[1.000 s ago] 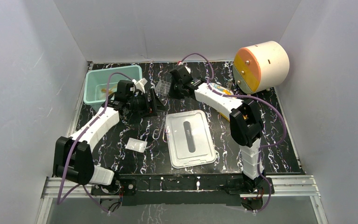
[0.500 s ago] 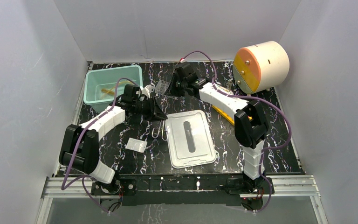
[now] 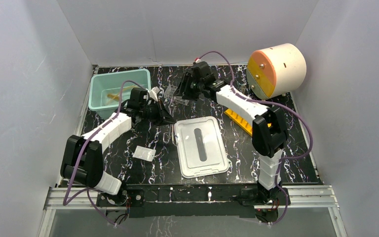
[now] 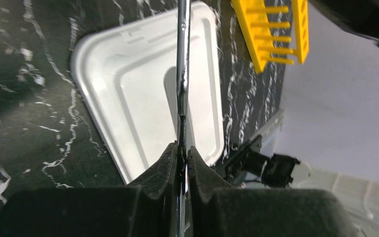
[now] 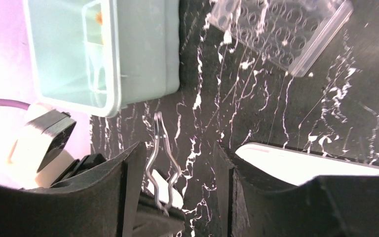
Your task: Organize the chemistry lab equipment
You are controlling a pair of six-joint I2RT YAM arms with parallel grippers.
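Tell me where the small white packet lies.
In the top view, the small white packet lies flat on the left half of the table, apart from the white lid to its right.

In the left wrist view, the tongs run out of frame at 12 o'clock, and their near end vanishes between the left gripper fingers at 6 o'clock. The yellow rack is cut off at 12 o'clock. The dark shape at 1 o'clock is blurred and cropped, so it cannot be identified.

In the right wrist view, the bin and clear rack are cropped at 12 o'clock, and the bin's contents are too blurred to name. The lid sits partly behind the right gripper at 4 o'clock.

From above, the right arm covers part of the yellow rack.
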